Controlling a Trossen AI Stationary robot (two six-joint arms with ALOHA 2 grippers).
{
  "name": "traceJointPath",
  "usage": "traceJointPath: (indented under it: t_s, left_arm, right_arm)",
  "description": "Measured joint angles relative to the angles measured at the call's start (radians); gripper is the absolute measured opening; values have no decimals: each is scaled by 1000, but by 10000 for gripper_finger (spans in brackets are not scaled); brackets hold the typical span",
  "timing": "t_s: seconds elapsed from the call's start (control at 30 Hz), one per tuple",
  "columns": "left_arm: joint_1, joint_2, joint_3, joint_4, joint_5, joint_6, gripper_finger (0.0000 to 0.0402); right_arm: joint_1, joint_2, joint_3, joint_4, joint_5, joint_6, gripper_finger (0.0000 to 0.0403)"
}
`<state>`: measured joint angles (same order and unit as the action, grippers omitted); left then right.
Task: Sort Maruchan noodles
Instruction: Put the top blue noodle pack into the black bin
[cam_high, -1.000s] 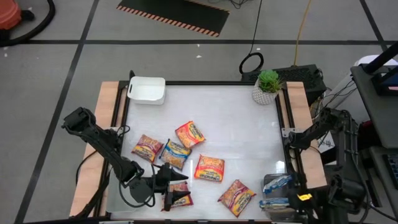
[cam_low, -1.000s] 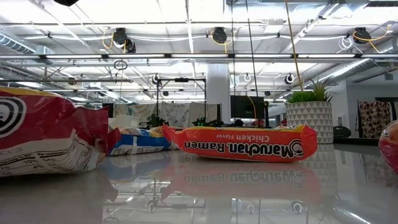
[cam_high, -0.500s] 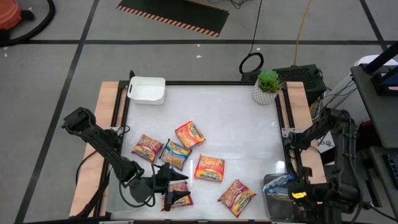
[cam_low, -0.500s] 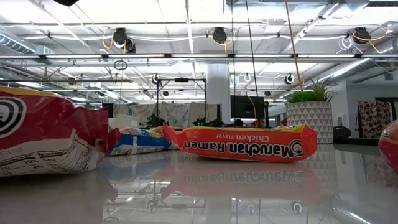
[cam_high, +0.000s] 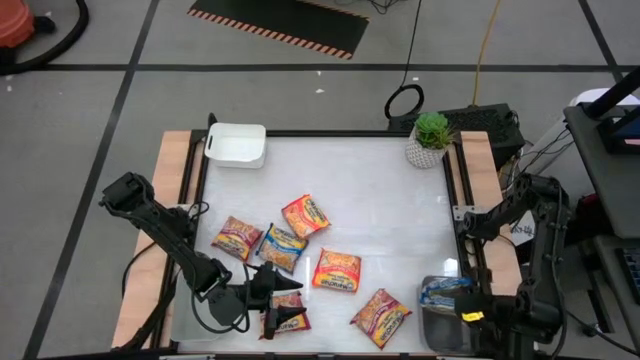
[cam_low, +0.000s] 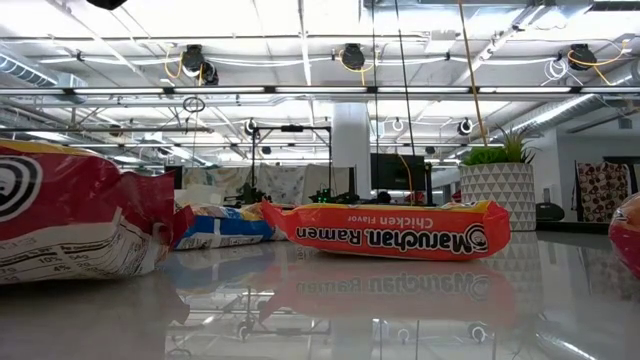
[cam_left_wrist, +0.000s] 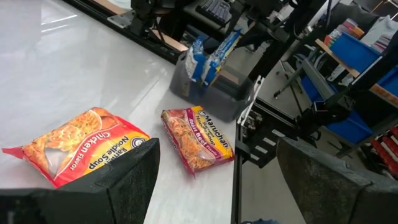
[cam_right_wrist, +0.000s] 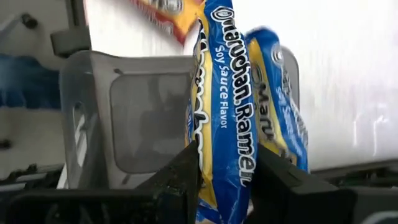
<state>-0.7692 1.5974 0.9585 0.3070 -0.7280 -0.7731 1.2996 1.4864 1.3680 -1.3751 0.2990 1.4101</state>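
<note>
**A:** So where's everything at on the white counter (cam_high: 380, 200)?

**B:** The right pincer (cam_right_wrist: 224, 180) is at the near right corner, pinching a blue soy-sauce Maruchan ramen packet (cam_right_wrist: 227, 118) on edge, right above the clear grey plastic bin (cam_high: 440, 325). There's a second blue packet (cam_right_wrist: 283, 109) just behind it, in the bin.

**A:** And the left arm?

**B:** The left pincer (cam_high: 285, 305) hovers high at the near left with its fingers spread, over a dark red packet (cam_high: 287, 320) — not gripping anything. Its wrist camera sees an orange chicken-flavor packet (cam_left_wrist: 78, 146) and a dark red beef-looking packet (cam_left_wrist: 198, 137) lying flat, apart from each other.

**A:** Other loose ones?

**B:** From above: a dark red packet (cam_high: 238, 238) touching a blue packet (cam_high: 282, 247), an orange packet (cam_high: 306, 216) just beyond those, another orange one (cam_high: 337, 270) in the middle, and a dark red one (cam_high: 381, 315) near the bin.

**A:** Anything else?

**B:** A white rectangular bin (cam_high: 236, 145) at the far left corner, and a small green potted plant (cam_high: 430, 138) at the far right — both well apart from the noodles.
</note>
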Motion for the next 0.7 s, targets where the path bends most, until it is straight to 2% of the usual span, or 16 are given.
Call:
traceJointPath:
  t_s: [0.13,0.27,0.7]
  left_arm:
    - [0,0,0,0,0,0,326]
    - [0,0,0,0,0,1,326]
    - [0,0,0,0,0,0,326]
  right_arm:
    - [16,0,-1,16,106,0,98]
    - [42,0,-1,20,169,12,98]
    - [94,0,-1,-5,225,89,98]
